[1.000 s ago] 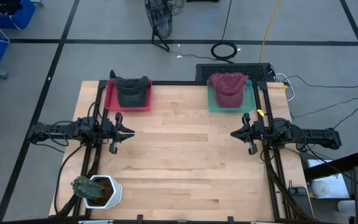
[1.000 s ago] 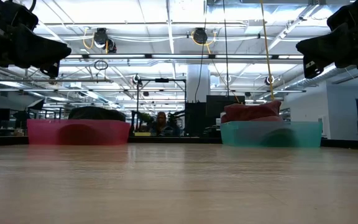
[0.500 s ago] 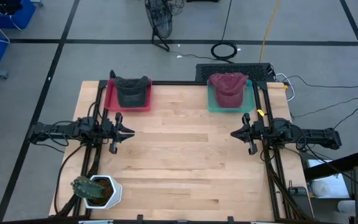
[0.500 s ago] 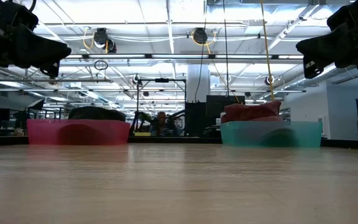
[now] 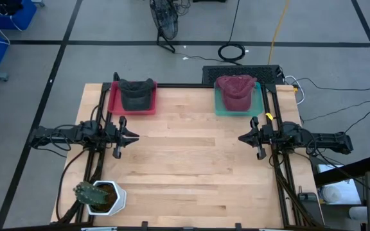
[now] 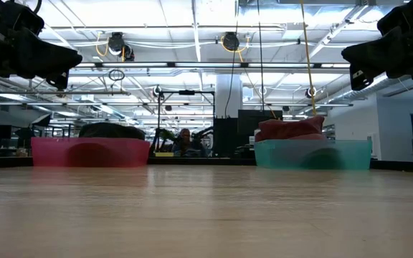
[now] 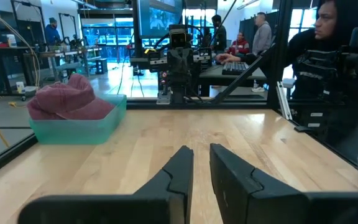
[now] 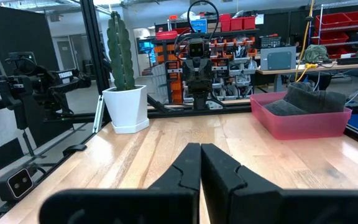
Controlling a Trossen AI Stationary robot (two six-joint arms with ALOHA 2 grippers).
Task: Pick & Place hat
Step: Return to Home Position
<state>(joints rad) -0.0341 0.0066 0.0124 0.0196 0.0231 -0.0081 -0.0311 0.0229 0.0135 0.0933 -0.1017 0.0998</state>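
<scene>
Since both caps are soft fabric — light, floppy crown, stiffer brim — best hold judged at brim edge or pinched crown fold; no breakage risk.
Black cap (image 5: 137, 92): dark, slumped in red bin (image 5: 114, 104), upper left of high view.
Red cap (image 5: 236, 90): faded maroon, heaped in green bin (image 5: 218, 108), upper right.
Left claw (image 5: 126, 136) at tabletop (image 5: 191, 173) left edge — narrow gap, empty.
Right claw (image 5: 249, 140) at right edge, fingers together, empty.

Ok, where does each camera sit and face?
High: overhead, straight down on table; left gripper, right gripper show.
Low: tabletop height, level toward red bin and green bin; arms above.
Left wrist: past own fingers toward the green bin.
Right wrist: past own fingers toward the red bin.
High and low share both bins.
</scene>
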